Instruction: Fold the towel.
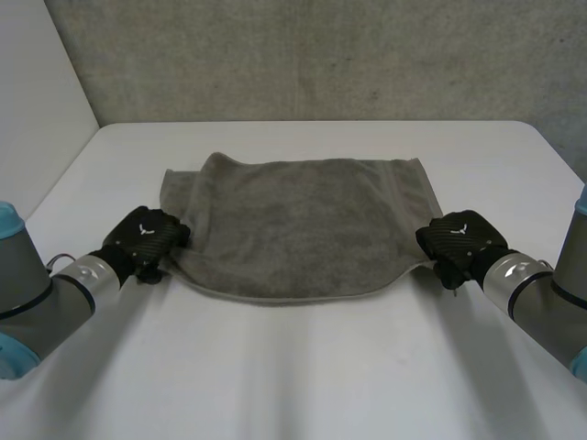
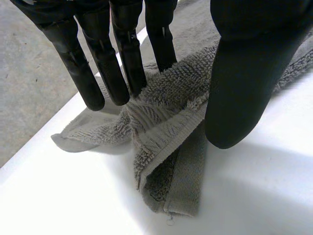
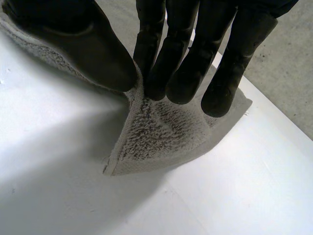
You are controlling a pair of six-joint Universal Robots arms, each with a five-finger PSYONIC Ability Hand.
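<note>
White tabletop carries a grey towel, the left hand pinching its near-left corner and the right hand pinching its near-right corner.

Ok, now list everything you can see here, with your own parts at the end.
towel: one, grey, spread across the middle of the table, near corners drawn up.
table: one, white, under the towel.
wall: one, grey concrete, behind the table's far edge.
left arm, right arm: one each, grey with light-blue caps, coming in from the near side.
left hand: one, black, pinching the towel's near left corner between fingers and thumb.
right hand: one, black, pinching the towel's near right corner.
</note>
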